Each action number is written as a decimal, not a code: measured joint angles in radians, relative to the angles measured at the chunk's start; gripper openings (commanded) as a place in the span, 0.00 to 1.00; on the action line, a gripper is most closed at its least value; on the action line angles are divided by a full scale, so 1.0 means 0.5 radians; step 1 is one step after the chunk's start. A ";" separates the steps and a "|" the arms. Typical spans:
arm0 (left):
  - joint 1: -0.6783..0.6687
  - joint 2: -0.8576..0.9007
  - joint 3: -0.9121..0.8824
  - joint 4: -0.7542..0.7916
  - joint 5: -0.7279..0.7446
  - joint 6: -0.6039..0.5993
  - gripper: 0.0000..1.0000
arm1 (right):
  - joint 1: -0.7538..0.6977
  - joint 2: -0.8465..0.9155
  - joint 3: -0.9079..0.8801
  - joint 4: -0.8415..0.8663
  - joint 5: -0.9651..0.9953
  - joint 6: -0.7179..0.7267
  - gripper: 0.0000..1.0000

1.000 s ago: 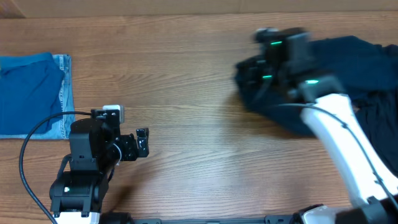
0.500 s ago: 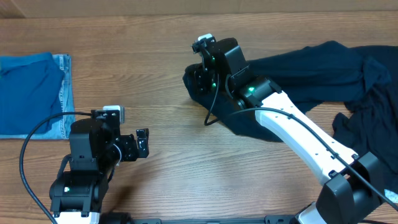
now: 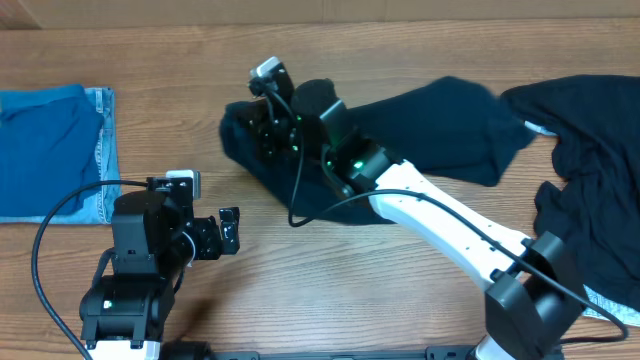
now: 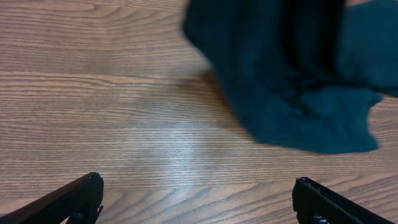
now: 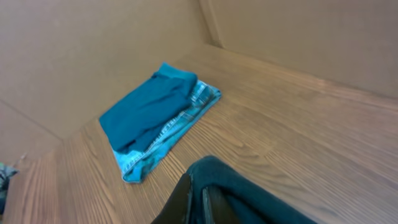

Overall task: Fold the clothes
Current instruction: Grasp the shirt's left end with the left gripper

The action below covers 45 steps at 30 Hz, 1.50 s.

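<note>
The right gripper (image 5: 198,202) is extended across to the far centre of the wooden table (image 3: 330,290); its jaws are pinched narrow on a fold of the dark navy garment (image 3: 440,120), and the cloth bunches up between the fingers in the right wrist view; the gripped end of the garment lies left of the table's centre line, and the rest trails to the right as a long band lying partly under the right arm; a second heap of dark clothing (image 3: 590,170) lies at the right edge of the table, just beside the trailing end, and contact between the two cannot be told; the left gripper (image 4: 198,186) is at the near left of the table, jaws spread wide and holding nothing, fingers clear of the fabric; the left wrist view shows the lower edge of the navy garment lying ahead of the fingers on bare wood; a folded blue garment (image 3: 45,145) lies at the far left edge, resting on a lighter denim piece (image 3: 102,150), well apart from both grippers.
</note>
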 measured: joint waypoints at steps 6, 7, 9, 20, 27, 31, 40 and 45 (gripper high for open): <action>0.000 0.000 0.000 -0.005 0.000 0.000 1.00 | -0.114 0.019 0.003 -0.025 0.294 0.002 1.00; 0.000 0.000 0.000 -0.004 0.001 -0.001 1.00 | -0.172 0.019 0.011 -0.110 0.326 0.004 1.00; 0.000 0.000 0.000 -0.005 0.001 -0.001 1.00 | -0.323 0.019 0.033 -0.376 0.368 0.029 1.00; 0.000 0.102 0.000 0.018 0.349 -0.002 0.99 | -1.045 -0.153 0.067 -1.581 0.466 0.093 1.00; -0.027 0.485 0.002 0.082 0.581 -0.038 0.90 | -1.276 -0.230 0.067 -1.849 0.470 0.095 1.00; -0.159 0.808 0.004 0.234 0.637 -0.159 0.91 | -1.286 -0.230 0.067 -1.891 0.468 0.098 1.00; -0.515 1.523 0.010 0.722 0.673 -0.620 0.93 | -1.287 -0.230 0.067 -1.967 0.468 0.099 1.00; -0.577 1.673 0.010 0.934 0.671 -0.794 0.89 | -1.286 -0.230 0.067 -1.988 0.468 0.098 1.00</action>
